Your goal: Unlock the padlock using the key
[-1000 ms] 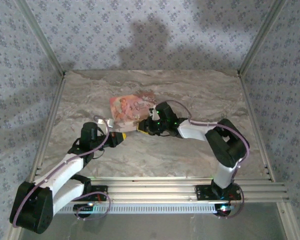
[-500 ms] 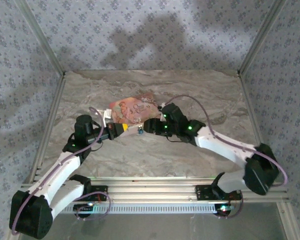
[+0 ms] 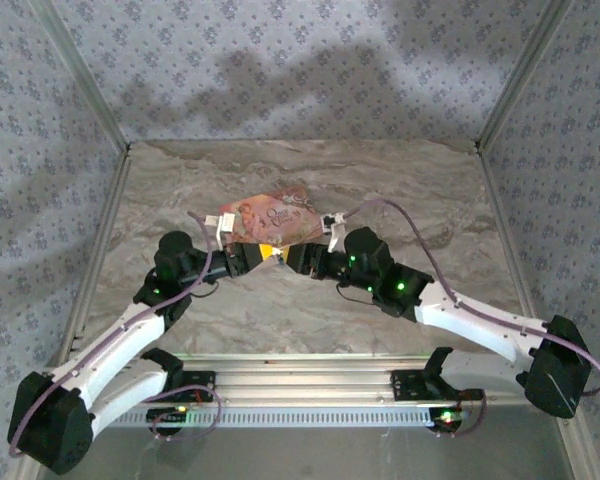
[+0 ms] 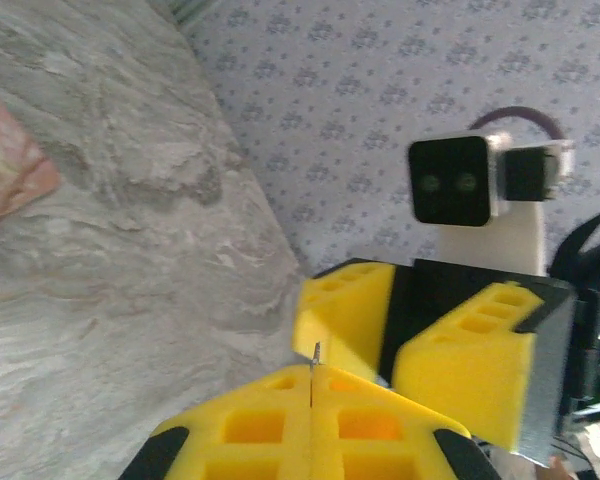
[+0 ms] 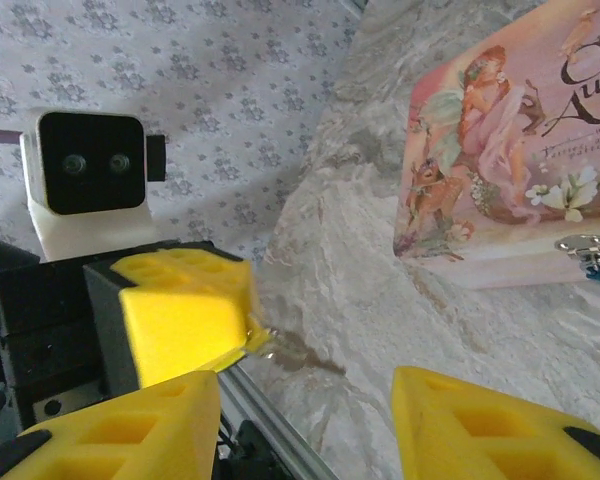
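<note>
Below, marbled tabletop, floral-papered walls.

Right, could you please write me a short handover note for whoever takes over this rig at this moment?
Left pincer: shut on the key, whose tip pokes out between the pads.
Right pincer: open, holding nothing, facing the left one.
Padlock: by the pink box's edge, in neither pincer.
Done: key picked up.
Left: grasp the padlock, insert the key and turn it.
</note>
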